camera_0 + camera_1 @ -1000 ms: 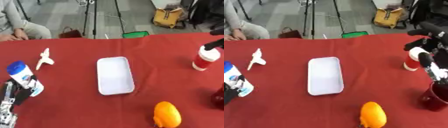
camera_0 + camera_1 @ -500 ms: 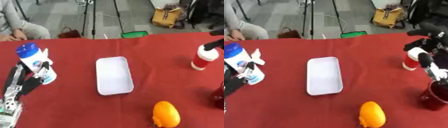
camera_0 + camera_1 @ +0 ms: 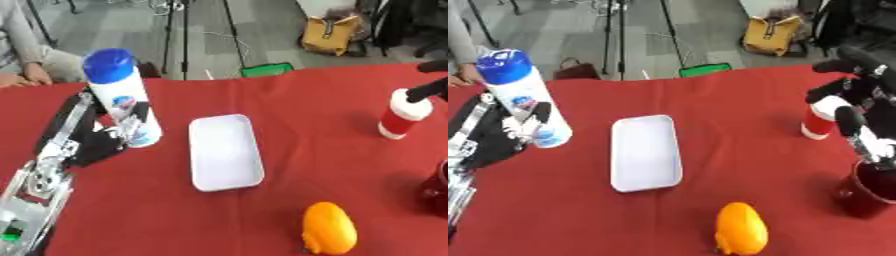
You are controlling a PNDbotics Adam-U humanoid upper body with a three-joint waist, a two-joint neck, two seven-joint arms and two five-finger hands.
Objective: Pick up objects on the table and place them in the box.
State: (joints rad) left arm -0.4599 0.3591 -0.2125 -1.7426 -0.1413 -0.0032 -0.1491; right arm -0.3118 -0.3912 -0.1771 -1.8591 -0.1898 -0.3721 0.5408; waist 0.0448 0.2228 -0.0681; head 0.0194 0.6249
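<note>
Red-clothed worktop, centre frame: shallow white box, empty; orange object lower right; red-and-white cup at right edge. Item in hand: white bottle with blue cap, left of frame, raised and tilted, left robot hand curled round its lower body; judged rigid plastic, light, smooth-sided and prone to slip, best held mid-body. Right robot hand, right edge, fingers relaxed, holding nothing.

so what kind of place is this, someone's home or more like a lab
Likely a lab or studio rather than a home: tripod legs stand on grey flooring behind the red-clothed table, a yellow backpack sits on the floor, and test objects are spread around a white box.
</note>
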